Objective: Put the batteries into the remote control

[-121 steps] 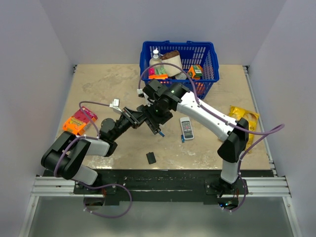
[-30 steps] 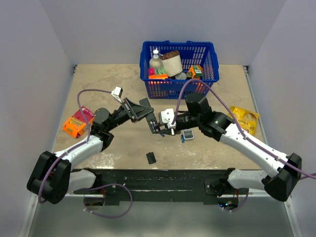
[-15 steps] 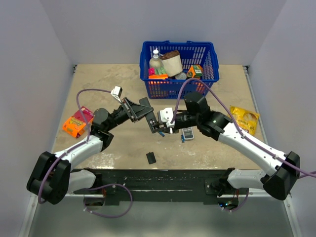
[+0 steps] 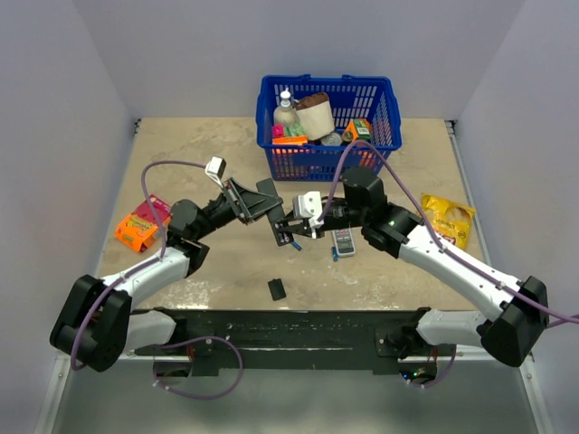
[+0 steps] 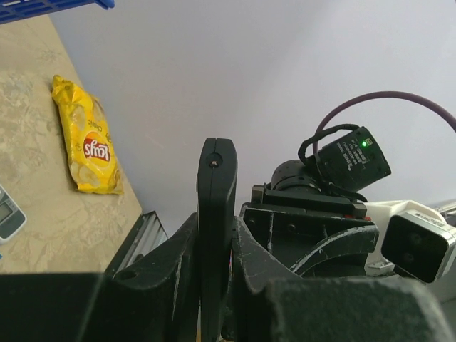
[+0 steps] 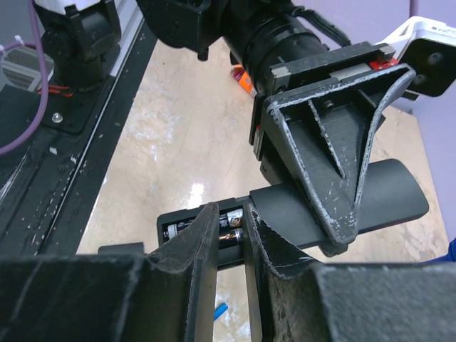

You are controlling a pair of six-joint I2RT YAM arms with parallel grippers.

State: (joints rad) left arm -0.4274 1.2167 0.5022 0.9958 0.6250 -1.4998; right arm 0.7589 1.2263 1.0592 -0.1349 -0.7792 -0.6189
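My left gripper (image 4: pixel 268 204) is shut on the black remote control (image 4: pixel 277 220) and holds it off the table, edge-on in the left wrist view (image 5: pixel 216 206). The right wrist view shows the remote (image 6: pixel 370 199) with its battery bay (image 6: pixel 187 226) open and two batteries (image 6: pixel 231 229) lying in it. My right gripper (image 6: pixel 230 231) has its fingertips right at that bay, only a narrow gap between them. Whether they pinch a battery does not show. Two blue batteries lie on the table. The black back cover (image 4: pixel 277 288) lies near the front edge.
A white-grey remote (image 4: pixel 344 240) lies beside one of the blue batteries. A blue basket (image 4: pixel 384 127) of groceries stands at the back. A yellow chips bag (image 4: pixel 448 217) lies at the right, an orange packet (image 4: pixel 140 226) at the left.
My right gripper has crept left to the remote's open end and its jaws have narrowed. The left arm and the remote have stayed still over the last second.
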